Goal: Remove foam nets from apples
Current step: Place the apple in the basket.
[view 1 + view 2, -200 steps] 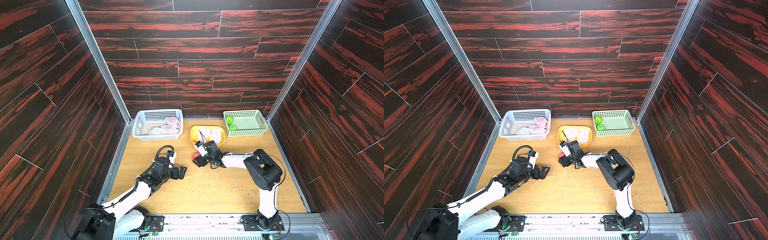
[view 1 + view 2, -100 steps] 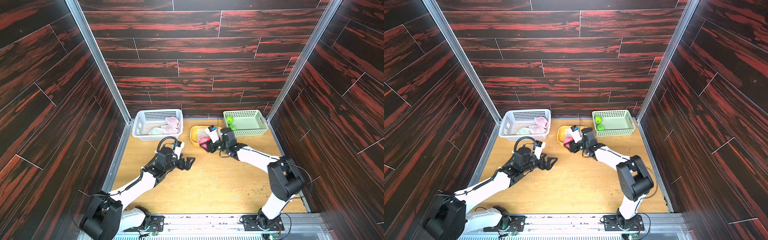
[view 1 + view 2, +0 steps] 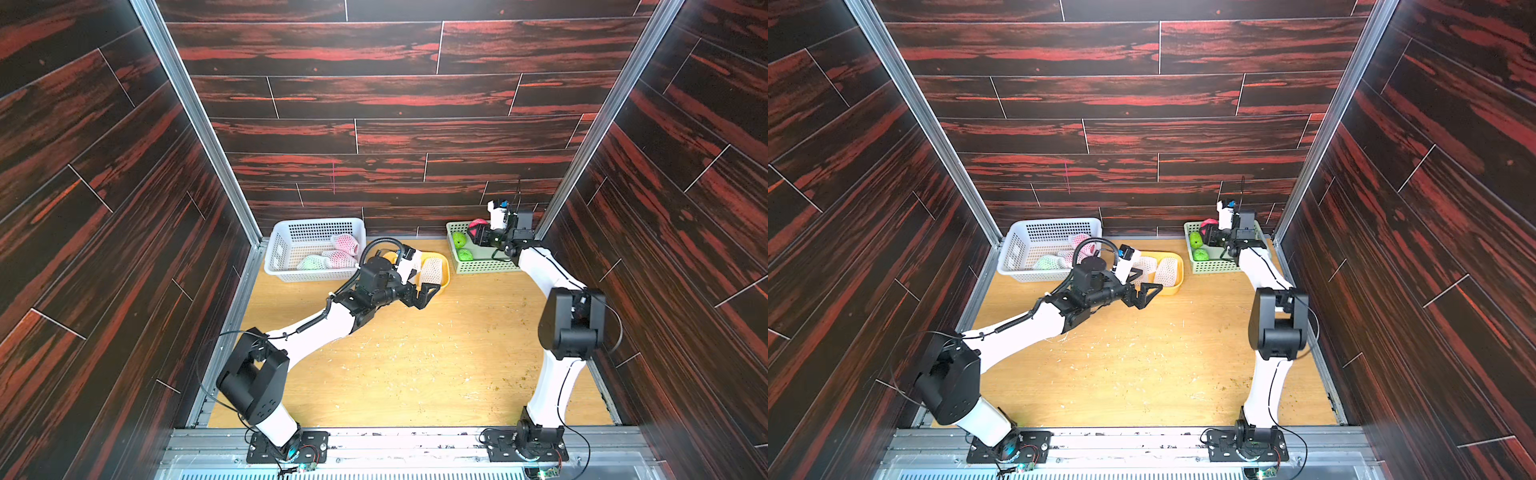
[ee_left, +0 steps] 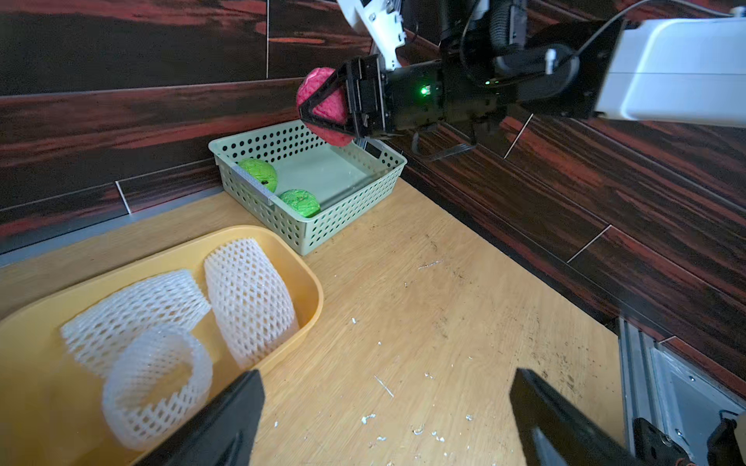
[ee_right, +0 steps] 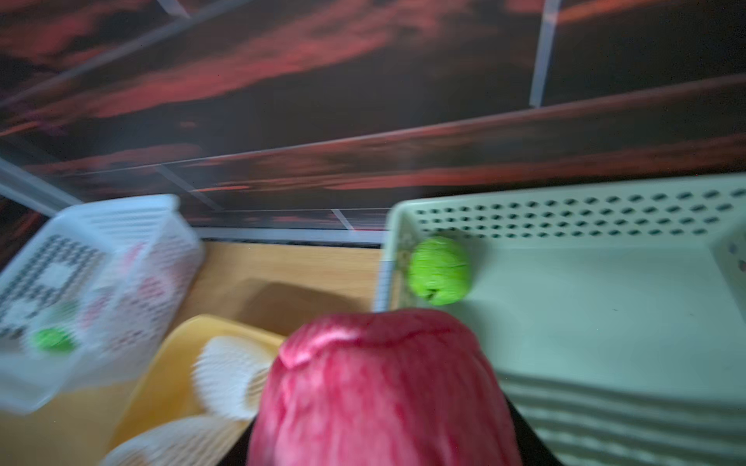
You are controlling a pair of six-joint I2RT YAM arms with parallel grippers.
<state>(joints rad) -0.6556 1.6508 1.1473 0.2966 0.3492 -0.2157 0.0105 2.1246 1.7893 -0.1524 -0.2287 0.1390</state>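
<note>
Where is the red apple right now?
The red apple is at the back right in a top view, held by the right tool above the green basket, near two green apples.

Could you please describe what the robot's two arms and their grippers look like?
Both the left arm and right arm have smooth white links joined by boxy black joints, with black cables running alongside. The left gripper and right gripper are black, with hollow triangular fingers; a small green light glows on the right one's body.

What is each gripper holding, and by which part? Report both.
Right gripper clamps the bare red apple across its sides. Left gripper is open, holding nothing.
</note>
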